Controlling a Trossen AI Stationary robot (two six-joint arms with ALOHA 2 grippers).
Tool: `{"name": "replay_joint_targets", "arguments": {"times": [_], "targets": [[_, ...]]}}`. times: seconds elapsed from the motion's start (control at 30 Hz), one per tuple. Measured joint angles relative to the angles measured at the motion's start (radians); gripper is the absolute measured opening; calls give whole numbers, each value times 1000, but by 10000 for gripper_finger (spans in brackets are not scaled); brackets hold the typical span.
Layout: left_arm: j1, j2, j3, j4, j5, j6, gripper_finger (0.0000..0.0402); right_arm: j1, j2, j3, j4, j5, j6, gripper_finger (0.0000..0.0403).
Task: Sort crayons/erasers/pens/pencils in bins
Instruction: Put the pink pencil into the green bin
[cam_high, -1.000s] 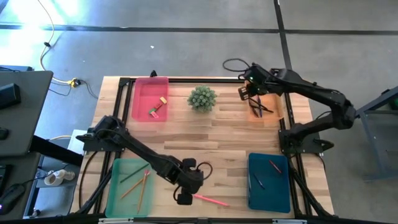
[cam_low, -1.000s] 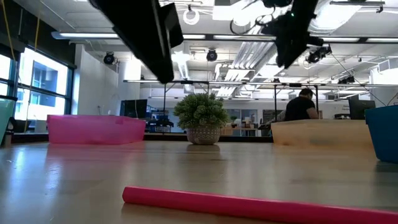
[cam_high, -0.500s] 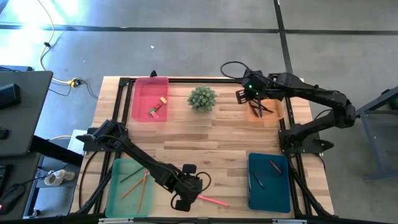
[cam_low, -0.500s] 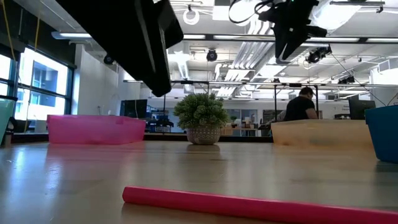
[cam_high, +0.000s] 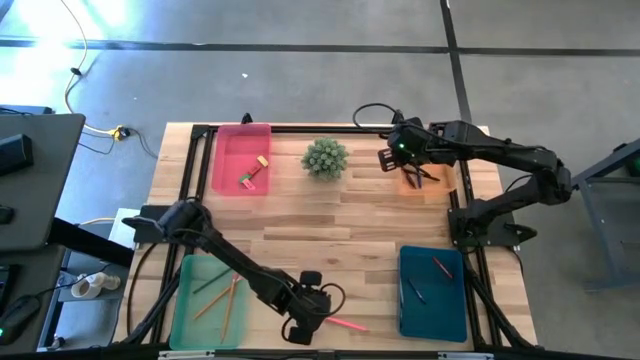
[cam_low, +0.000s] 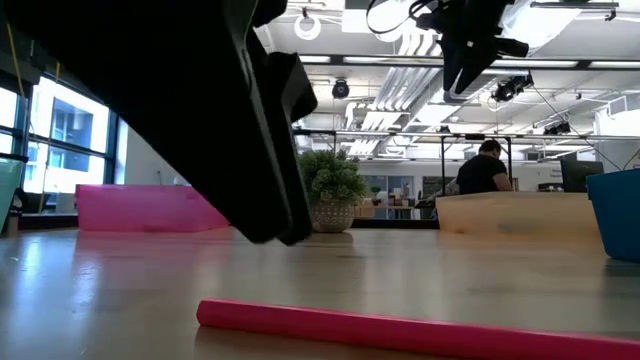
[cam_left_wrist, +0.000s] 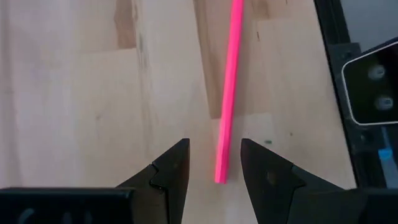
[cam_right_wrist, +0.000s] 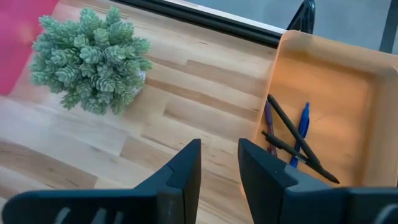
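Observation:
A pink pencil (cam_high: 345, 324) lies flat on the table near its front edge; it also shows in the low view (cam_low: 400, 330). My left gripper (cam_left_wrist: 216, 163) is open and low over the pencil's left end (cam_left_wrist: 221, 174), one finger on each side of it and not touching it. My right gripper (cam_right_wrist: 219, 158) is open and empty, up in the air beside the orange bin (cam_high: 432, 172). That bin holds several pens (cam_right_wrist: 292, 140).
The pink bin (cam_high: 241, 160) with erasers stands at the far left. The green bin (cam_high: 210, 300) with pencils is at the near left. The teal bin (cam_high: 432, 293) with two crayons is at the near right. A small potted plant (cam_high: 325, 157) stands at the far middle.
My left gripper has gone toward the table's near edge and come down over the pink pencil's left end. My right gripper has drifted a little toward the table's near edge. The pencil has not moved.

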Motion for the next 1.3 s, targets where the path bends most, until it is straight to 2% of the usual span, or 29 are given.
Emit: {"name": "replay_joint_targets", "arguments": {"times": [0.17,0.6,0.7,1.03,1.3], "targets": [[-12,24,1,45,11,20,131,0,0,0,-7,1,-2,99],[-22,79,6,25,-60,10,128,0,0,0,-25,3,-4,99],[-22,95,7,15,-66,8,112,0,0,0,-28,3,-11,99],[-22,102,5,21,-76,62,10,0,0,0,-38,3,-15,99],[-28,99,4,16,-78,67,3,0,0,0,-43,2,-30,99]]}}
